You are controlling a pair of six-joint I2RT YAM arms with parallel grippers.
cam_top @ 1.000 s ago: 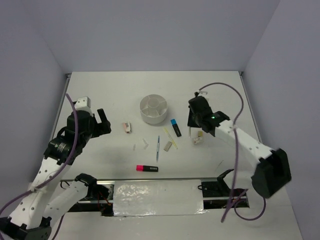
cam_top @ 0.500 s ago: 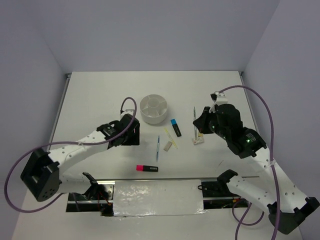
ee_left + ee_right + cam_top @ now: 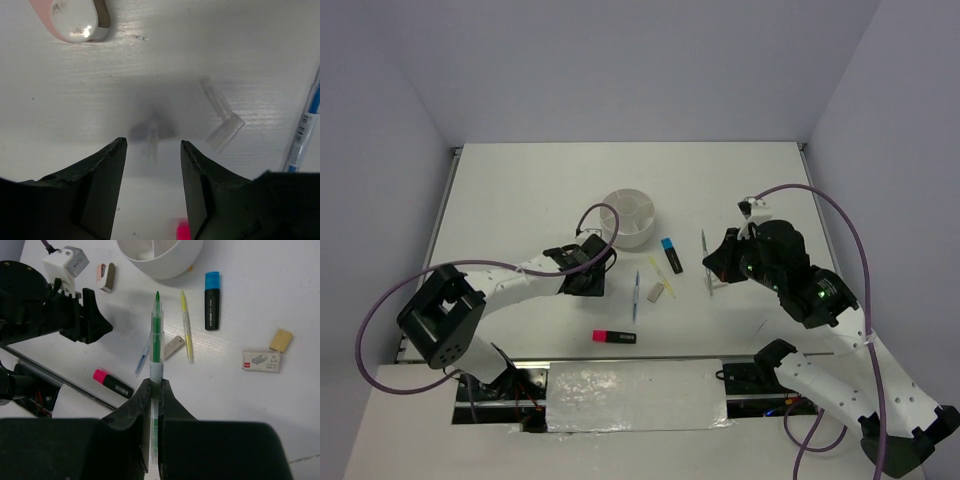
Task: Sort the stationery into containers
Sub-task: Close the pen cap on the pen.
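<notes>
Robotics lab test cell, plain white table boxed in by bare pale lilac walls, white-and-black left arm and right arm bolted at near edge, foil-wrapped strip between bases.

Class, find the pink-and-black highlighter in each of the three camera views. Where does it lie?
Top external: pink-and-black highlighter, lower centre, just below the blue pen.
Left wrist: only its pink end, at the bottom edge, centre.
Right wrist: lower left, left of the green pen.
Shared landmark: the blue pen, at left wrist's right edge and right wrist's centre.
</notes>
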